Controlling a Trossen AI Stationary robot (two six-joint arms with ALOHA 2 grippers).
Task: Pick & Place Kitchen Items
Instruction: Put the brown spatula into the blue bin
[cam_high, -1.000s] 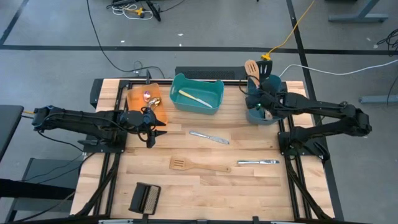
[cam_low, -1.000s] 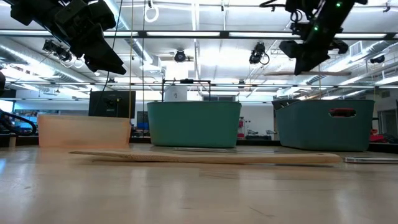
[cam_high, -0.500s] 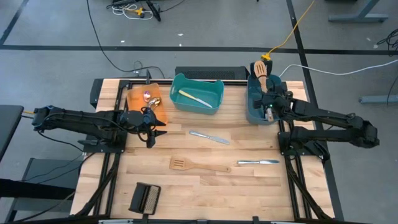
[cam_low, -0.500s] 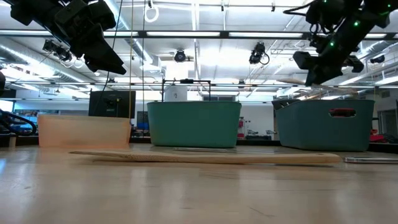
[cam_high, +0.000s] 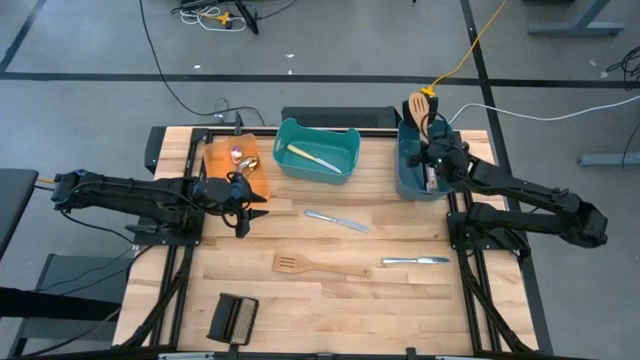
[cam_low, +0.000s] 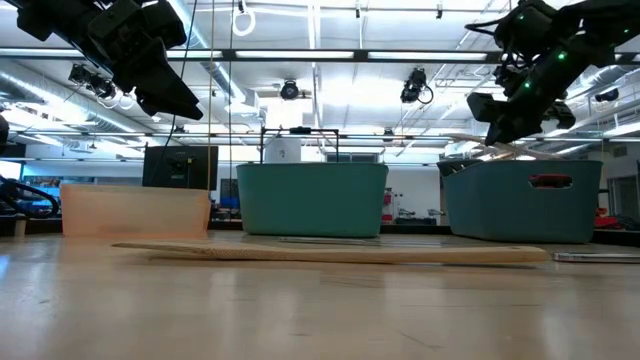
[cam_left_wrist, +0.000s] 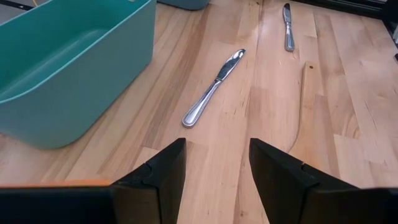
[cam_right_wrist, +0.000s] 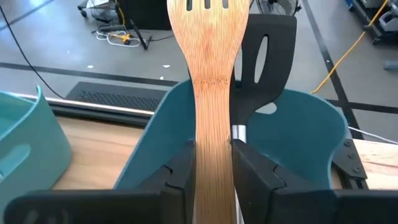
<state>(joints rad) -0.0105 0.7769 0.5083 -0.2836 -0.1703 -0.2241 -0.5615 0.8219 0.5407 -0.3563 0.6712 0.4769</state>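
Observation:
My right gripper (cam_high: 432, 168) is shut on a wooden slotted spatula (cam_right_wrist: 210, 56) above the dark teal bin (cam_high: 408, 175) at the far right. A black slotted spatula (cam_right_wrist: 268, 43) stands in that bin, leaning on its far wall. My left gripper (cam_high: 250, 200) hangs open and empty beside the orange bin (cam_high: 222, 160), which holds small spoons (cam_high: 241, 155). A second wooden spatula (cam_high: 318, 266) and two silver knives (cam_high: 335, 221) (cam_high: 414, 261) lie flat on the table. My right gripper pinches the wooden spatula's handle (cam_right_wrist: 213, 146) between its two fingers (cam_right_wrist: 184, 167), which lie along the handle. The slotted head (cam_high: 418, 105) points past the bin's far rim. The handle's lower end is hidden behind the fingers.
A teal bin (cam_high: 340, 165) with a pale knife (cam_high: 314, 158) in it stands at the far middle. A black ribbed block (cam_high: 233, 320) lies near the front left. The second wooden spatula lies between the knives and the block.
My right gripper has carried the wooden spatula toward the table's right edge and a little down, over the dark teal bin; the spatula's head has shifted right with it.

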